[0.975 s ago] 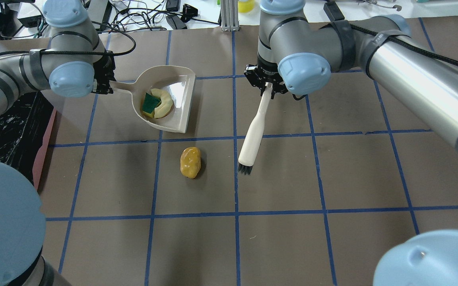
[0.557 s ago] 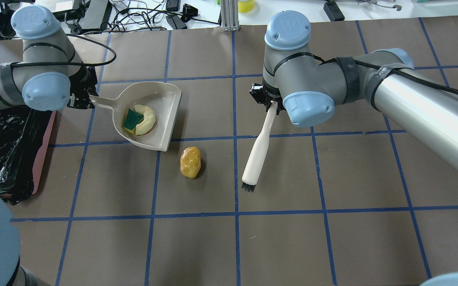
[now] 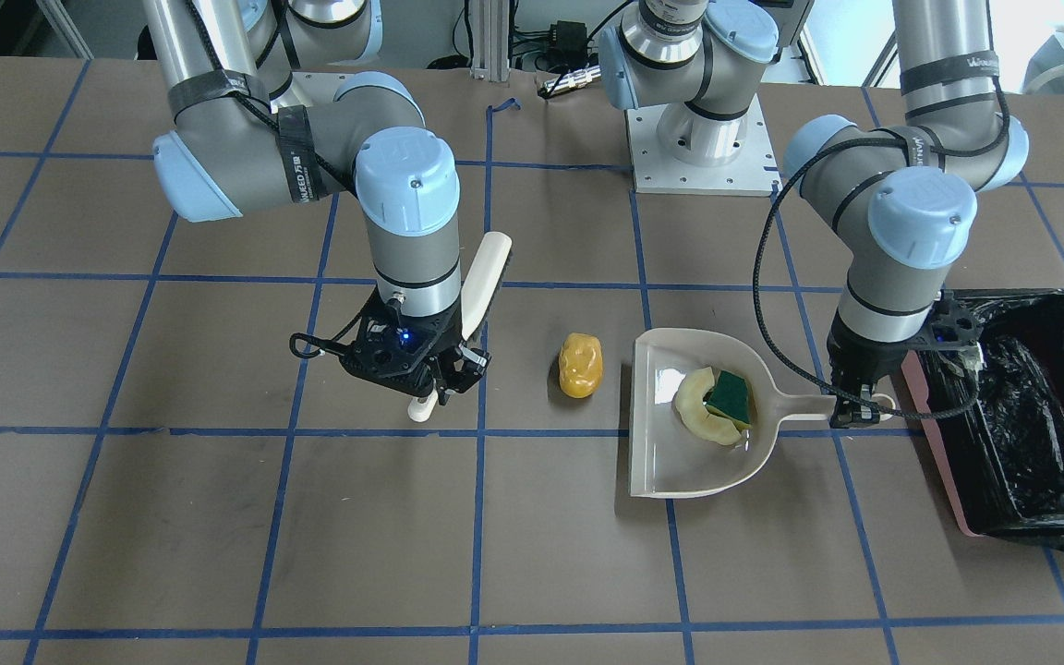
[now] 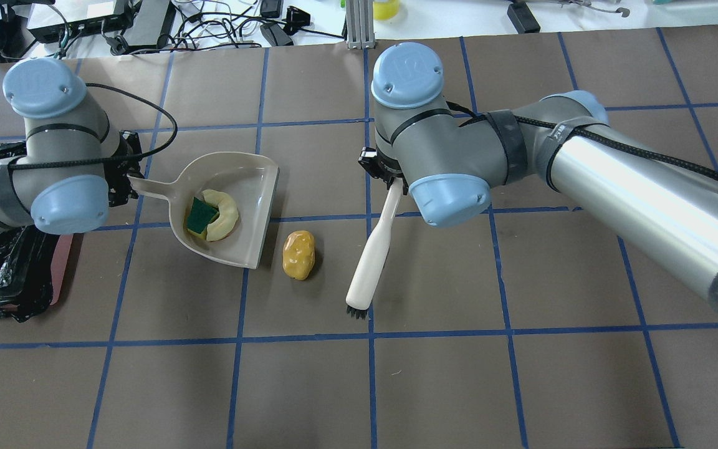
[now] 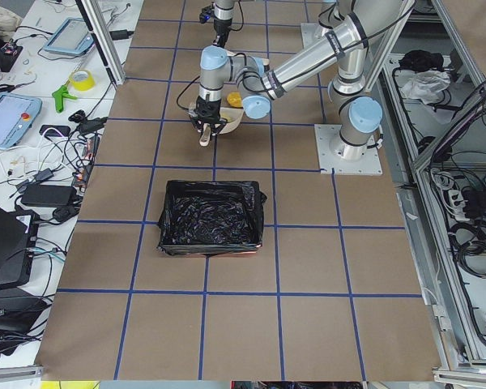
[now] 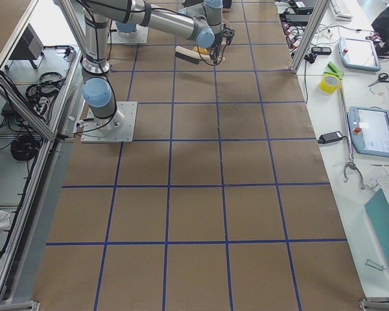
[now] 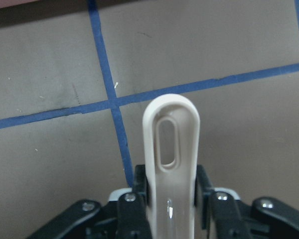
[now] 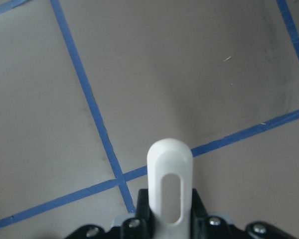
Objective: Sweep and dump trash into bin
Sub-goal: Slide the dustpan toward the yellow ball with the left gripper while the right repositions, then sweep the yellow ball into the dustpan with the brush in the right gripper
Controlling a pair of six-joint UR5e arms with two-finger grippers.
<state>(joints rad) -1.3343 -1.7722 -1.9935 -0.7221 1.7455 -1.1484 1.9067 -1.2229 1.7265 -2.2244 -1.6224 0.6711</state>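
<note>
Clamping the slotted handle of the shallow beige plastic dustpan (image 4: 258, 176), the left gripper (image 7: 170, 181) has its two fingers pressed against either side of the handle. The pan is held above the brown paper-covered table (image 4: 459, 380) with its open straight edge turned toward the middle of the table. Inside it lies one piece of the trash, a pale yellow curved piece (image 4: 227, 212) with a green-and-yellow sponge block (image 4: 199, 214) set against it, toward the handle end of the pan.

The other piece, a glossy orange-yellow potato-shaped lump (image 4: 298, 254), sits on the table just beside the pan's open edge, with a thin gap showing between them. It lies between the pan and the white long-handled brush (image 4: 373, 252).

The right gripper (image 8: 169, 211) is closed tight on the slotted end of that brush's handle. The brush slants down toward the robot's side of the table, with its black bristles (image 4: 356, 310) low over the paper. Whether they touch it cannot be told.

The bin – a rectangular pink-sided box lined with a crinkled black plastic bag (image 3: 1021, 434) – stands at the robot's left end of the table, near the pan's handle and the left wrist – its mouth open upward
</note>
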